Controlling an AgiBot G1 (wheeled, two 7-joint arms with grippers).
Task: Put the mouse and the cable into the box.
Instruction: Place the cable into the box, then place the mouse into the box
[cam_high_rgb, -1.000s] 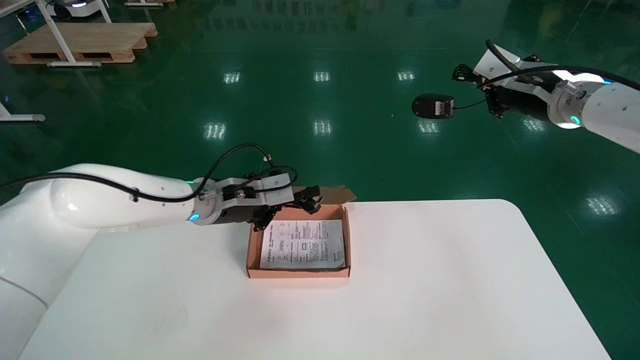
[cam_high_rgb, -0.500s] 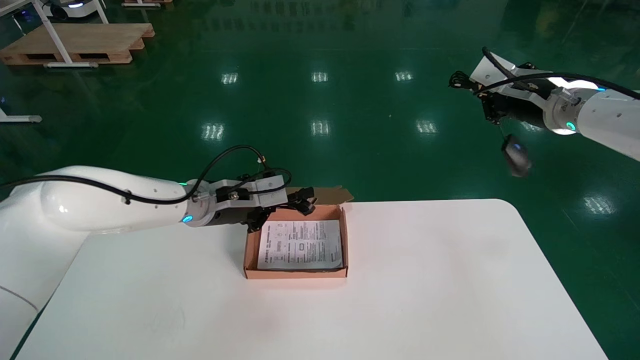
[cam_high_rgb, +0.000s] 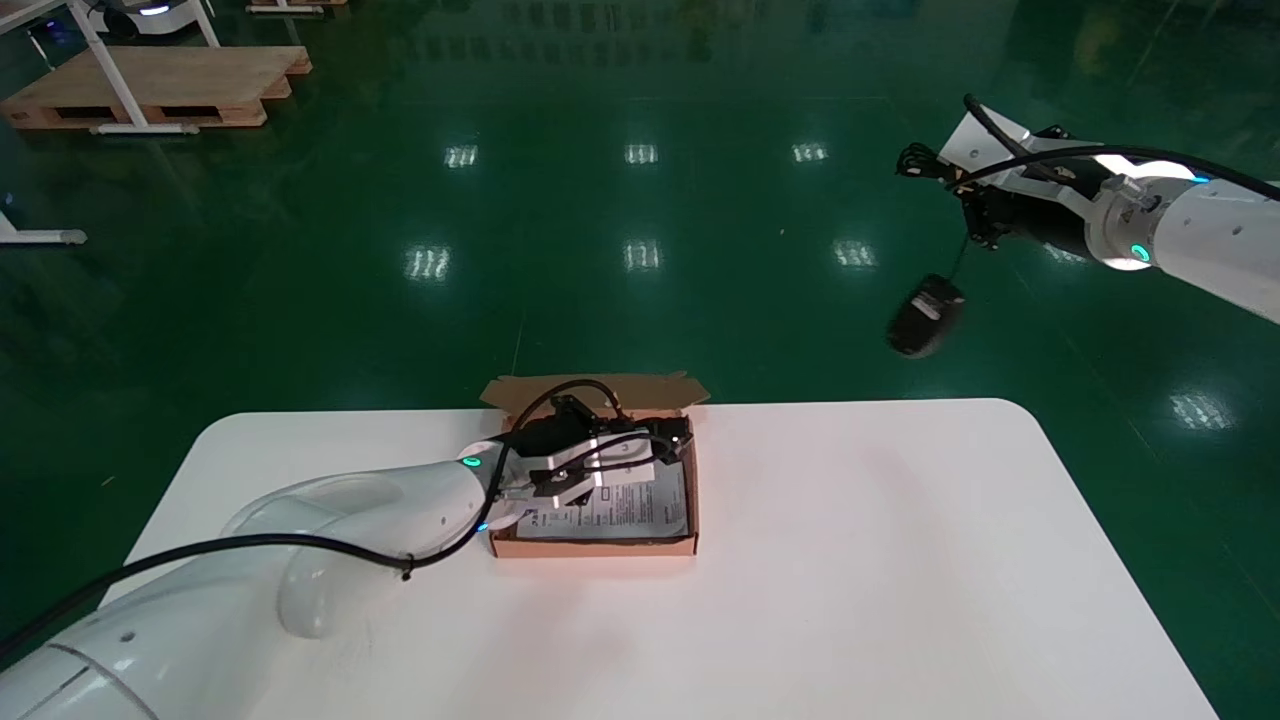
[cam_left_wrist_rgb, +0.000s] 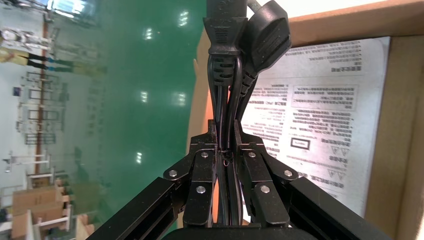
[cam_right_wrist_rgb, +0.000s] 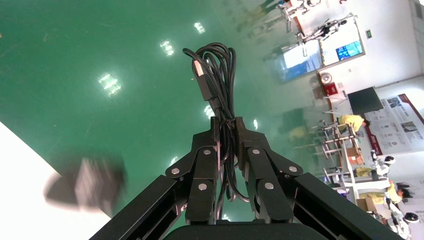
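An open cardboard box (cam_high_rgb: 600, 546) lies on the white table (cam_high_rgb: 880, 570) with a printed sheet (cam_high_rgb: 625, 508) inside. My left gripper (cam_high_rgb: 672, 442) hangs over the box. In the left wrist view this gripper (cam_left_wrist_rgb: 226, 142) is shut on a folded black power cable (cam_left_wrist_rgb: 240, 45), whose plugs hang above the sheet (cam_left_wrist_rgb: 325, 100). My right gripper (cam_high_rgb: 980, 225) is high off the table's far right, over the floor. It (cam_right_wrist_rgb: 227, 125) is shut on the mouse's coiled cord (cam_right_wrist_rgb: 217, 65). The black mouse (cam_high_rgb: 925, 315) dangles below it, blurred (cam_right_wrist_rgb: 85, 187).
The box's flap (cam_high_rgb: 600, 388) stands open at the far side. Green floor surrounds the table. A wooden pallet (cam_high_rgb: 150, 85) and table legs sit far off at the back left. The table's right half (cam_high_rgb: 950, 520) is bare.
My left arm has swung in from the box's left side and now reaches over the box with the cable. The mouse swings under the still right gripper, now back toward the left.
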